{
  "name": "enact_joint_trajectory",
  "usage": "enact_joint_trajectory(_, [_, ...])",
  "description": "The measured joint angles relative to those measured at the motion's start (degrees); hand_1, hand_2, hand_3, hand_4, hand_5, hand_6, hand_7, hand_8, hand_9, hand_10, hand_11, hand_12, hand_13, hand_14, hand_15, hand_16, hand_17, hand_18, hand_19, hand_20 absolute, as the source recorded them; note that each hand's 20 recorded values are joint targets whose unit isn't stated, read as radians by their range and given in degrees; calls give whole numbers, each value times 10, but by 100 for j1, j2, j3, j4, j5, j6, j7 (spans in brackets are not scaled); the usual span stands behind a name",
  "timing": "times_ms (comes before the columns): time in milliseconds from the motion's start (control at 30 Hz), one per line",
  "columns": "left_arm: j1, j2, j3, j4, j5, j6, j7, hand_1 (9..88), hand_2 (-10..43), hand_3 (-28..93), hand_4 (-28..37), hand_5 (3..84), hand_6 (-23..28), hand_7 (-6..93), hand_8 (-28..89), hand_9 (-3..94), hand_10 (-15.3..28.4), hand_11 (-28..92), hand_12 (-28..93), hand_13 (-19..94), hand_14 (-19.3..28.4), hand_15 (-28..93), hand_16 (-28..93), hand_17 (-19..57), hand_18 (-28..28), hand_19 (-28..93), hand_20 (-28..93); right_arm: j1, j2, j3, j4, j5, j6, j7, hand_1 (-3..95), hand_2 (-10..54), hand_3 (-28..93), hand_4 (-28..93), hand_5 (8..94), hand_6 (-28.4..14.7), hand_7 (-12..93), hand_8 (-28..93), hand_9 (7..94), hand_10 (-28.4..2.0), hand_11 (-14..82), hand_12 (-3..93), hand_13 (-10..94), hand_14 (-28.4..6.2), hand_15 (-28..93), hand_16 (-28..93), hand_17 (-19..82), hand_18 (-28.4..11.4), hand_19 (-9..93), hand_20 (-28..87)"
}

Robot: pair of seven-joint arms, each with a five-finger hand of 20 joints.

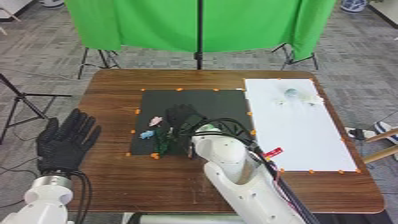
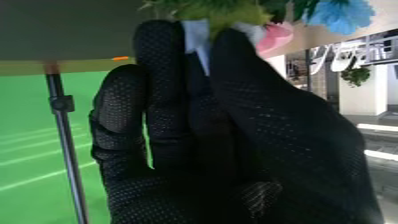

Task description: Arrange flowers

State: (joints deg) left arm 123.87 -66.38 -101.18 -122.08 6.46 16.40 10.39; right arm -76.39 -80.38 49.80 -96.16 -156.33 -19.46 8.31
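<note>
Seeing the black rectangular mat (image 1: 176,95) on the brown wooden table (image 1: 115,175), with a small soft pink flower (image 1: 155,121) and a ruffled blue flower (image 1: 147,134) on its left part, blue one pretty near the left edge. More room toward the mat's far edge, tbh. Looks lengthwise near-to-far for the dark green leaves (image 1: 163,142), running toward the near edge, just beside the blossoms. Can't tell exact stem directions.

Got the right hand (image 1: 180,114) over the middle of the mat, straight-fingered, thumb opposite, with a pale narrow strip (image 2: 194,32) in between. Can't tell about a real pinch there. Left hand (image 1: 60,150) at the table's left side, fingers straight and slightly spread, well apart from the flowers.
</note>
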Motion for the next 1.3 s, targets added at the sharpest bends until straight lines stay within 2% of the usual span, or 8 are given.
enact_joint_trajectory(133, [-4, 10, 8, 0, -49, 7, 8, 307, 122, 733, -282, 488, 91, 173, -87, 420, 153, 266, 145, 316, 155, 434, -49, -41, 150, 348, 181, -13, -34, 49, -33, 46, -197, -34, 633, -95, 675, -283, 633, -20, 241, -124, 696, -135, 169, 291, 630, -73, 417, 406, 311, -224, 817, 381])
enact_joint_trajectory(233, [-16, 18, 51, 0, -124, 11, 8, 307, 123, 733, -282, 488, 91, 174, -88, 420, 153, 267, 146, 316, 155, 435, -49, -41, 150, 348, 181, -18, -77, 116, -51, 78, -450, -41, 626, -95, 671, -283, 607, -27, 225, -127, 659, -151, 220, 215, 618, -78, 422, 397, 310, -226, 819, 378])
enact_joint_trajectory(500, [-82, 18, 151, 9, -145, 10, -28, 305, 123, 736, -281, 488, 92, 173, -88, 420, 152, 268, 145, 316, 155, 436, -49, -39, 149, 347, 181, -84, -194, 387, -182, 757, -488, 182, 577, -95, 717, -283, 550, -41, 193, -122, 600, -166, 196, 190, 591, -96, 445, 362, 304, -229, 822, 374])
enact_joint_trajectory(733, [-113, 10, 178, 13, -147, 5, -32, 305, 123, 736, -278, 488, 91, 175, -88, 421, 153, 267, 145, 318, 155, 435, -49, -39, 150, 347, 181, -64, -497, 1169, -358, 1971, -420, 1004, 568, -95, 738, -283, 557, -38, 192, -123, 593, -166, 188, 187, 577, -106, 438, 336, 299, -229, 814, 370])
enact_joint_trajectory(800, [-118, 4, 178, 18, -149, 3, -31, 305, 124, 735, -278, 488, 91, 175, -89, 420, 153, 265, 144, 318, 154, 434, -49, -39, 150, 347, 181, 47, -554, 1408, -332, 2148, -323, 1171, 544, -95, 781, -283, 560, -37, 192, -123, 586, -168, 182, 186, 561, -123, 428, 272, 292, -223, 782, 344])
enact_joint_trajectory(867, [-119, -3, 178, 19, -150, 3, -26, 305, 124, 736, -278, 487, 90, 176, -89, 420, 152, 264, 145, 318, 154, 433, -49, -39, 150, 347, 181, 256, -514, 1521, -202, 2156, -54, 1282, 533, -95, 805, -283, 561, -37, 194, -125, 557, -170, 167, 181, 520, -139, 414, 202, 276, -216, 740, 309])
enact_joint_trajectory(1000, [-116, -16, 179, 19, -150, -7, -14, 302, 125, 735, -279, 487, 90, 175, -89, 421, 151, 264, 146, 318, 155, 433, -48, -39, 150, 346, 181, 812, -210, 1600, 369, 1718, 622, 1372, 533, -95, 814, -283, 554, -30, 204, -129, 514, -161, 147, 168, 465, -151, 371, 174, 245, -207, 674, 268])
enact_joint_trajectory(1300, [-78, -32, 175, 19, -200, -79, 46, 301, 124, 737, -281, 486, 89, 172, -88, 420, 151, 260, 146, 319, 153, 428, -46, -40, 151, 343, 181, 856, 525, 2708, 1018, 703, 543, 1611, 541, -95, 819, -283, 550, -26, 214, -137, 499, -159, 142, 159, 441, -155, 344, 165, 236, -203, 657, 241])
